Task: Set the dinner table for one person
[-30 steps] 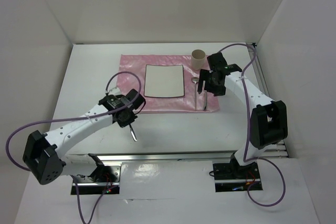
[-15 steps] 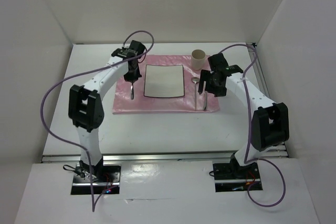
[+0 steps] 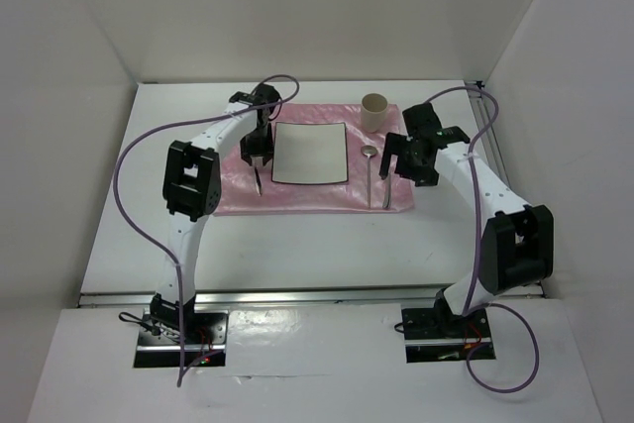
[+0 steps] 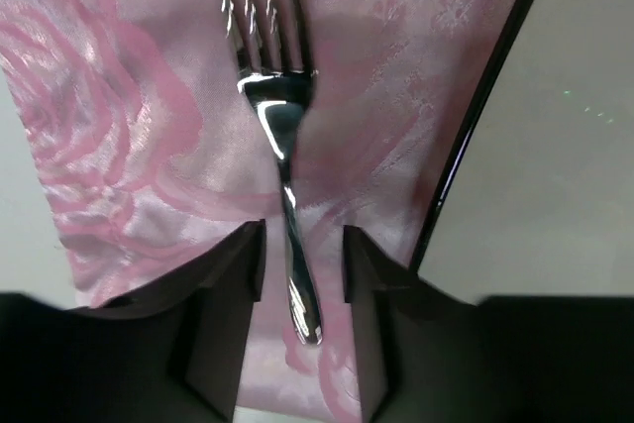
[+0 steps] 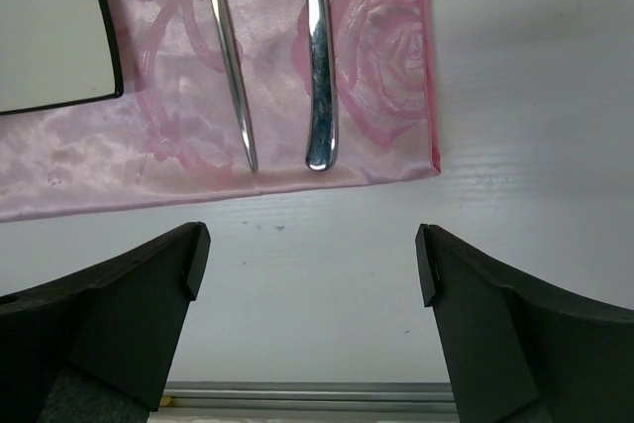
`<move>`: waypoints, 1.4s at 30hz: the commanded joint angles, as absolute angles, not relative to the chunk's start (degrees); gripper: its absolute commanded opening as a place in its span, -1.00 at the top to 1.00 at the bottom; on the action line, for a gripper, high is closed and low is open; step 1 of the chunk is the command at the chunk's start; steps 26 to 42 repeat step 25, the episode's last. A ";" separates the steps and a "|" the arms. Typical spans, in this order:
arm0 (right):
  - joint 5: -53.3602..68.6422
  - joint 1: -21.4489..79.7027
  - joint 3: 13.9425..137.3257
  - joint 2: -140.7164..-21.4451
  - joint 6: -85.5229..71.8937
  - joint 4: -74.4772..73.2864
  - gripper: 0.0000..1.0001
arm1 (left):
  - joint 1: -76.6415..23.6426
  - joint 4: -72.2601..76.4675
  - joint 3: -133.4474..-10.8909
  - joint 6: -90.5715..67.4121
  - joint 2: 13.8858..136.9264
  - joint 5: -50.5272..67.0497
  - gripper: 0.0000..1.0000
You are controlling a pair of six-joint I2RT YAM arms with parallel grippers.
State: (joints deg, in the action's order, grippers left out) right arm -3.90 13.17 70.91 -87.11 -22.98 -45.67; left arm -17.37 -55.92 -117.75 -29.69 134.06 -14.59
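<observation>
Left tool (image 3: 257,163) points down, jaws apart, straddling the fork (image 4: 282,146).

plate (image 3: 310,153) beside left hand (image 3: 256,159), fork (image 4: 282,146) between fingers (image 4: 224,324)

Robot lab (white-walled enclosure (image 3: 297,7))

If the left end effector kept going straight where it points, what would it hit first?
The left end effector would probably meet the pink cloth, its fingers straddling the fork lying there; depth is unclear.
</observation>
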 commanded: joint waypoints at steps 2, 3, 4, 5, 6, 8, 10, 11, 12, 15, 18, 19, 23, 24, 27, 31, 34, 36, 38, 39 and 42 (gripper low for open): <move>-5.10 12.83 72.06 -84.73 -23.64 -47.81 -1.00 | -17.14 -57.92 -119.97 -28.74 131.76 -13.71 -0.21; -5.79 12.83 72.07 -84.73 -24.25 -47.81 -1.00 | -17.14 -58.62 -120.75 -28.22 130.79 -12.84 -0.21; -5.80 12.31 72.77 -84.73 -24.95 -47.81 -1.00 | -17.14 -59.15 -120.76 -28.21 129.82 -12.31 -0.21; -7.19 12.30 73.64 -84.73 -24.96 -47.81 -1.00 | -17.14 -60.11 -121.54 -28.21 127.20 -12.30 -0.21; -7.73 12.30 73.65 -84.73 -25.83 -48.33 -1.00 | -17.14 -60.73 -122.25 -28.21 125.70 -12.30 -0.21; -8.69 11.78 75.23 -84.20 -27.15 -48.34 -1.00 | -17.14 -60.73 -122.26 -27.16 122.01 -12.30 -0.23; -9.31 11.78 76.02 -84.20 -27.16 -48.34 -1.00 | -17.14 -60.73 -121.21 -25.94 115.86 -10.47 -0.23; -9.32 11.78 76.55 -84.20 -27.16 -48.34 -1.00 | -17.14 -59.51 -118.68 -25.06 111.05 -9.50 -0.23; -9.32 11.78 76.55 -84.20 -27.68 -48.34 -1.00 | -17.14 -58.37 -117.00 -24.35 108.66 -8.54 -0.23; -9.32 11.78 77.08 -84.20 -28.29 -48.34 -1.00 | -17.14 -54.67 -111.21 -22.33 102.94 -5.02 -0.23; -9.32 11.25 76.56 -83.06 -28.30 -48.34 -1.00 | -17.14 -55.98 -108.91 -22.32 99.15 -3.60 -0.23; -9.32 11.25 75.94 -82.45 -28.30 -47.73 -1.00 | -17.14 -55.99 -108.03 -22.32 98.44 -3.60 -0.23; -9.84 11.25 75.94 -81.74 -28.30 -47.72 -1.00 | -17.14 -55.38 -100.91 -23.46 93.53 -4.74 -0.23; -9.84 11.25 75.94 -81.22 -27.43 -47.72 -1.00 | -17.14 -54.85 -99.51 -23.47 92.47 -4.75 -0.23; -9.23 11.25 75.24 -80.60 -27.42 -47.72 -1.00 | -17.14 -54.23 -97.06 -23.47 90.46 -4.75 -0.23; -9.23 11.25 75.24 -80.60 -27.42 -47.72 -1.00 | -17.14 -54.23 -97.06 -23.47 90.46 -4.75 -0.23; -9.23 11.25 75.24 -80.60 -27.42 -47.72 -1.00 | -17.14 -54.23 -97.06 -23.47 90.46 -4.75 -0.23; -9.23 11.25 75.24 -80.60 -27.42 -47.72 -1.00 | -17.14 -54.23 -97.06 -23.47 90.46 -4.75 -0.23; -9.23 11.25 75.24 -80.60 -27.42 -47.72 -1.00 | -17.14 -54.23 -97.06 -23.47 90.46 -4.75 -0.23; -9.23 11.25 75.24 -80.60 -27.42 -47.72 -1.00 | -17.14 -54.23 -97.06 -23.47 90.46 -4.75 -0.23; -9.23 11.25 75.24 -80.60 -27.42 -47.72 -1.00 | -17.14 -54.23 -97.06 -23.47 90.46 -4.75 -0.23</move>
